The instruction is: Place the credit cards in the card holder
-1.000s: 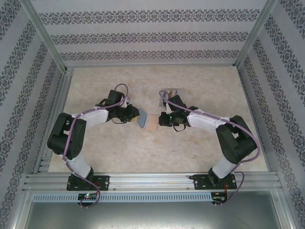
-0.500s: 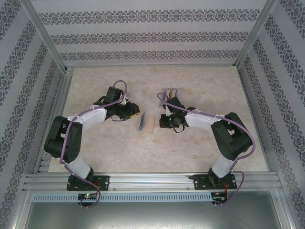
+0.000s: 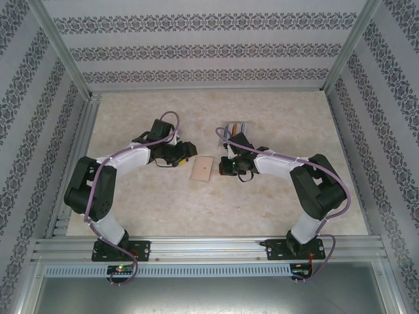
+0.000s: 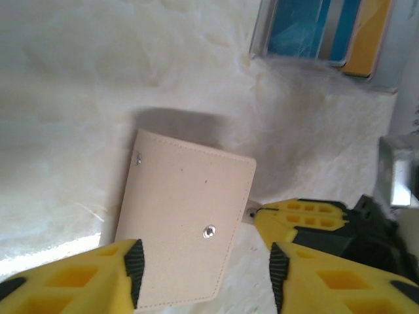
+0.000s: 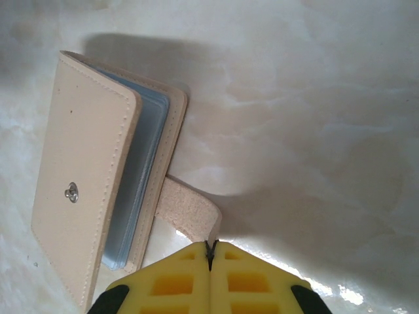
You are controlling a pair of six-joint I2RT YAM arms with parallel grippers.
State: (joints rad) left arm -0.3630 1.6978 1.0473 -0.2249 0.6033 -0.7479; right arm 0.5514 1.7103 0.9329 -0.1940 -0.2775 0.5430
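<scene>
- One pale, marbled table (image 3: 275, 212) carries the scene, with two arms bolted at its near edge.
- The left arm (image 3: 127, 157) rises from the near-left corner, folds at the elbow by the left edge and runs its forearm low towards the middle of the surface. The left gripper (image 3: 187, 154) points at the card holder (image 3: 201, 168).
- The right arm (image 3: 281, 163) mirrors it from the near-right corner, with its elbow by the right side and its forearm reaching in from the right.
- One clear plastic tray (image 4: 256, 36) sits in the far half of the table, about midway between the left and right edges and beyond the right gripper (image 5: 209, 248).
- One tan card holder lies flat and folded shut near the middle of the surface, between the two grippers. One metal snap stud (image 4: 209, 231) shows on its cover, and grey-blue pockets show along its open side.
- The left gripper's two yellow fingers (image 4: 98, 278) are spread wide, just short of the holder's near edge and touching nothing.
- The right gripper's two fingers are pressed together on the tip of the holder's one snap tab (image 5: 190, 209), which curls up off the table from under the holder.
- The credit cards (image 4: 308, 29) lie in the tray. Several cards show side by side, blue and orange-yellow among them. Whether a grey strip between them is another card cannot be told.
</scene>
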